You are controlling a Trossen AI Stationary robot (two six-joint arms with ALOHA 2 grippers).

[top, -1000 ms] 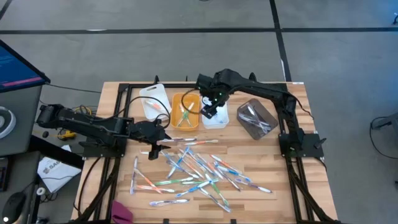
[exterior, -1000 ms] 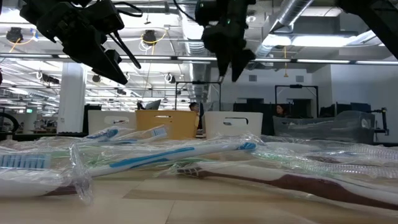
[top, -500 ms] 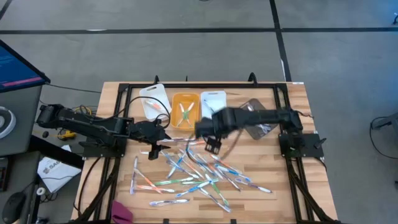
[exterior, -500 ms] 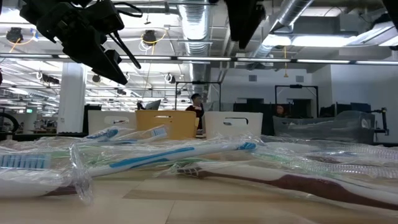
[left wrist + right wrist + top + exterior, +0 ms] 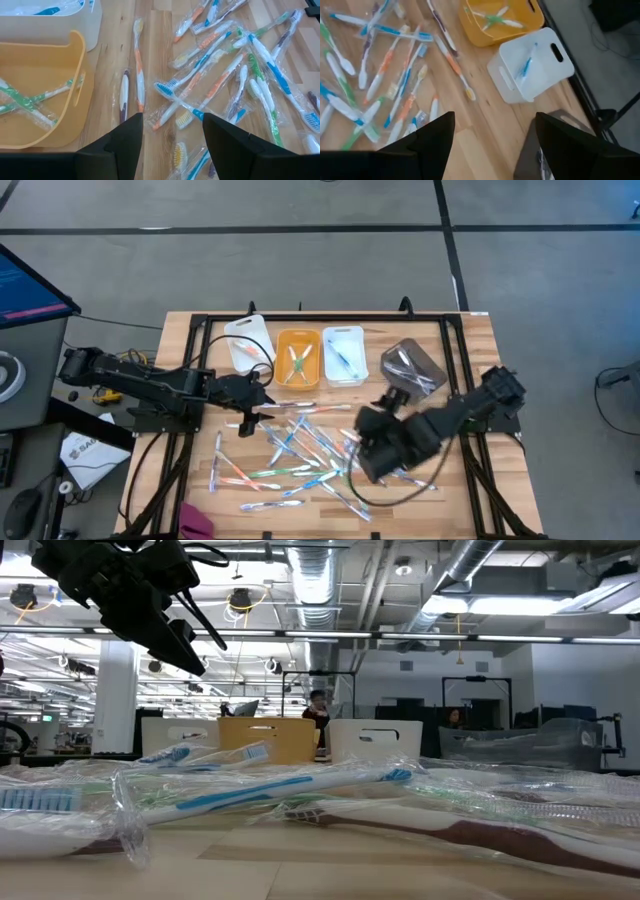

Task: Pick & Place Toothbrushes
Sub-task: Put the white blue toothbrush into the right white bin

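Observation:
Many wrapped toothbrushes (image 5: 310, 455), blue, white, green and orange, lie strewn flat on the wooden table (image 5: 470, 340). My left gripper (image 5: 262, 395) hangs open above the table by the pile's far left end, beside the orange bin (image 5: 298, 358). In its wrist view the fingers (image 5: 172, 145) stand apart with nothing between them. My right gripper (image 5: 368, 458) hovers open over the right part of the pile, and nothing sits in the gap (image 5: 492, 150). The low view shows only my left gripper (image 5: 190, 650), high above the brushes.
Along the far side stand a white bin (image 5: 248, 340), the orange bin with green and white brushes, a white bin (image 5: 344, 355) with a blue brush, and a clear bin (image 5: 412, 368). A black frame (image 5: 300, 317) rims the table. A cable trails below my right arm.
My right gripper has swung from above the white bin at the far side toward the table's near edge. It now hangs over the pile, has turned about on the way, and has stayed open. It has left the low view.

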